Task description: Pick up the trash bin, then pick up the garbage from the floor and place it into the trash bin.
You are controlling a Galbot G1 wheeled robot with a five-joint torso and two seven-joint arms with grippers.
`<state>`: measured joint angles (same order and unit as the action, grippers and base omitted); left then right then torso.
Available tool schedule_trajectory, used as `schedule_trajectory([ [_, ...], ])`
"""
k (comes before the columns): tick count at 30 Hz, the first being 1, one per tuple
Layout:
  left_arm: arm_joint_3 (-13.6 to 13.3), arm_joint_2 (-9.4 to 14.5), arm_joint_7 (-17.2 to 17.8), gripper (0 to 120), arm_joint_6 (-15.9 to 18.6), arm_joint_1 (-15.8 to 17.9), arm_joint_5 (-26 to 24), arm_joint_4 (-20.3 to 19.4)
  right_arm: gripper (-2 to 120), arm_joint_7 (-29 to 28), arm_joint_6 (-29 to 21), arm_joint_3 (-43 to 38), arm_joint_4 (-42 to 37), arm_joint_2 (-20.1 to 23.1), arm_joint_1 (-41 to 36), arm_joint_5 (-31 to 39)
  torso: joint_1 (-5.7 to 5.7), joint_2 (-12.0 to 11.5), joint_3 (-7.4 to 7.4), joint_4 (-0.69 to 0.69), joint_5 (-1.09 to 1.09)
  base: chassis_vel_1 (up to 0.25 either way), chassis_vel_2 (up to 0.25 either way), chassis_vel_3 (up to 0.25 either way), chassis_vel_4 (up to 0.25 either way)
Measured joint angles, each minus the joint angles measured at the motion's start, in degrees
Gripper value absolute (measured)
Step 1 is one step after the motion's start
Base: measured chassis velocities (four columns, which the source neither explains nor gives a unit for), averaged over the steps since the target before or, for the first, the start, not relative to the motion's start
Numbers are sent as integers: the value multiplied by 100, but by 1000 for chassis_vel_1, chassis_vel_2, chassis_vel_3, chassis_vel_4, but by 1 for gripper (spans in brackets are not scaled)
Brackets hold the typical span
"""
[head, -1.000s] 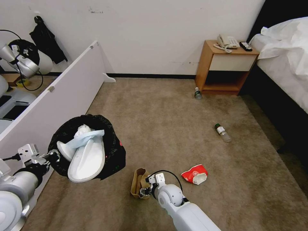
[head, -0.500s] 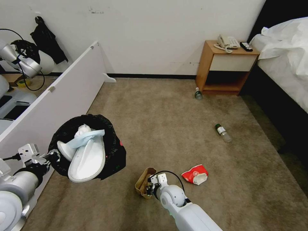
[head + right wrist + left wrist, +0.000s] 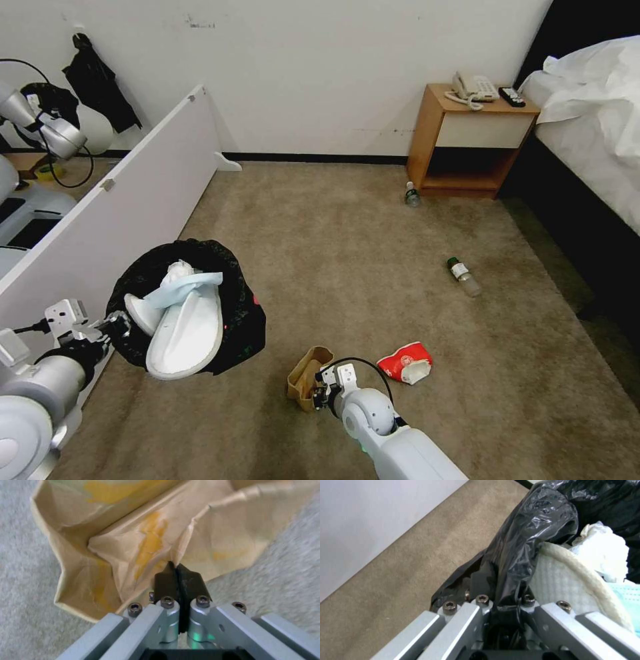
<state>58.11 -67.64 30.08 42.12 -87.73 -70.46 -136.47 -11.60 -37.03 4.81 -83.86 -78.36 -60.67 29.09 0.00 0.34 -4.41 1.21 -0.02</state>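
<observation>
Beige carpet floor [image 3: 373, 267] all around. Trash bin [image 3: 237, 320] at 8 o'clock, held up off the carpet, black crinkly bag over its rim, two white slippers [image 3: 190, 333] and pale blue paper inside. Left gripper [image 3: 506, 605] pinched tight on the bin's rim. Brown paper bag [image 3: 133, 537] at 6 o'clock, crumpled, yellow stains, clamped in the right gripper [image 3: 178, 577]. Red-white wrapper [image 3: 405, 362] just beside, writing too small to read. Two clear bottles [image 3: 463, 275] toward 2 o'clock, labels unreadable.

Scuffed white wall [image 3: 320, 73] with black skirting; short-pile beige-brown carpet [image 3: 347, 267]; open wooden nightstand [image 3: 467, 143] beside white-sheeted bed [image 3: 593, 127]; leaning white board [image 3: 127, 200] left
</observation>
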Motion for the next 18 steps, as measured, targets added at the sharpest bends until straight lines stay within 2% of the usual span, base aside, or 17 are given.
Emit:
schedule_trajectory([
  [6, -104, -1, -6, 1, 0, -13, 66, 3, 0, 229, 518, -48, -418, 168, -81, -84, 0, 0, 0, -1, 1, 0, 0, 0, 0],
  [8, -219, -14, -15, 1, 0, -15, 141, 6, 0, 502, 988, -173, -921, 362, -167, -92, 0, 0, 0, -2, 2, 0, 0, 0, 0],
  [18, -521, -22, -61, 1, 1, -48, 392, -25, 0, 1092, 1832, -671, -1959, 865, -339, 101, 0, 0, 0, -2, 3, 0, 0, 0, 0],
])
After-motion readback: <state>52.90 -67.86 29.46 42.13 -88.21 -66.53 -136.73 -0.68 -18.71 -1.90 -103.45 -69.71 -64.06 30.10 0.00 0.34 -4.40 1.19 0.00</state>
